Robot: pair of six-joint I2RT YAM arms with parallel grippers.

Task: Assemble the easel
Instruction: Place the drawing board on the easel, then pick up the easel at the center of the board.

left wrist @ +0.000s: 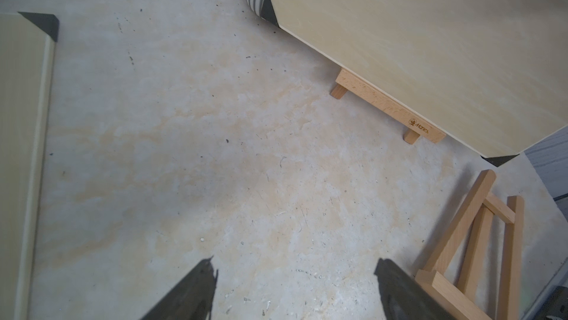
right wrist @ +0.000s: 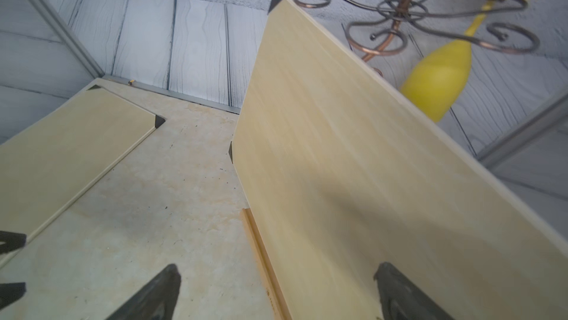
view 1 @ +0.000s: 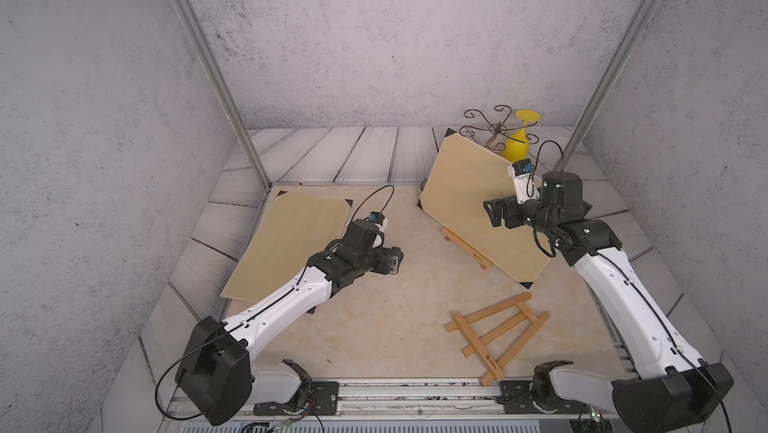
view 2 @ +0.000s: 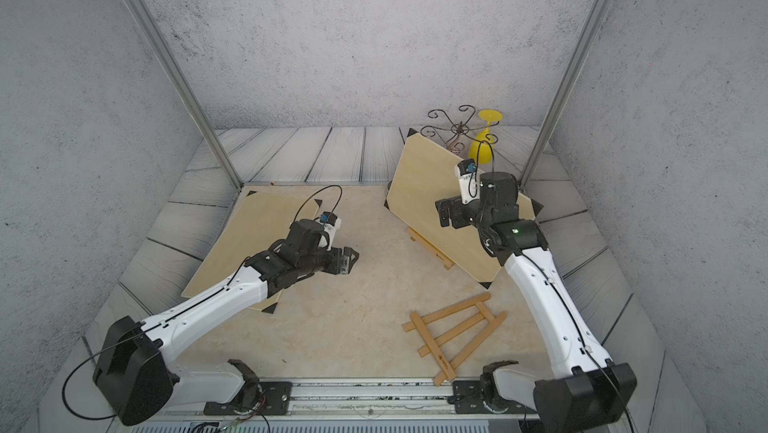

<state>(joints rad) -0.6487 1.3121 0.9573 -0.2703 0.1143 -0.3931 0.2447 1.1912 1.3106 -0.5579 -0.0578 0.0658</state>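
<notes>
Two sets of jaws stand spread and empty. The right gripper (view 1: 491, 213) faces the front of the pale rectangular plywood board with black corner caps (view 1: 465, 185). That board leans back on the small light-wood easel (view 1: 467, 248) standing at the far right of the mottled beige counter (view 1: 374, 318). Whether a fingertip touches the board I cannot tell.

The board overhangs the easel's ledge widely on both sides, so I judge the step to be leaving it settled. The right arm should draw straight away from the board's face, with no sideways drag, and keep clear of the yellow upturned goblet (view 1: 517, 148) behind.

The left gripper (view 1: 392, 261) hovers over bare counter beside a second, flat-lying plywood board (view 1: 286, 244). A folded wooden easel (view 1: 494, 333) lies flat near the front, close to the leaning board's lower corner, and is likely next.
</notes>
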